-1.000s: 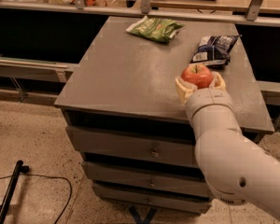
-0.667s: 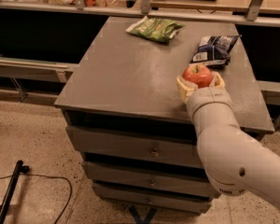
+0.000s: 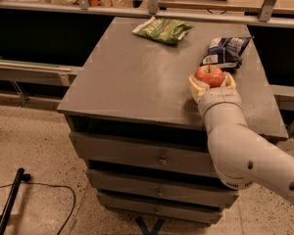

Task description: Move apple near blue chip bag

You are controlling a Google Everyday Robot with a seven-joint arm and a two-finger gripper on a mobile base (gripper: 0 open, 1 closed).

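The red-orange apple [image 3: 209,75] sits between the two cream fingers [image 3: 196,87] of my gripper [image 3: 211,83], near the right side of the grey cabinet top [image 3: 137,77]. The fingers press against it on both sides. I cannot tell whether the apple rests on the top or hangs just above it. The blue chip bag [image 3: 225,51], dark navy with a white label patch, lies right behind the apple, a small gap away. My white arm reaches in from the lower right.
A green chip bag [image 3: 162,30] lies at the back middle of the cabinet top. The cabinet has drawers [image 3: 159,158] at the front. A counter with a rail runs behind. A black cable [image 3: 39,187] and a dark rod lie on the floor at the left.
The gripper and the apple have edged slightly back toward the blue chip bag. Nothing else has moved.
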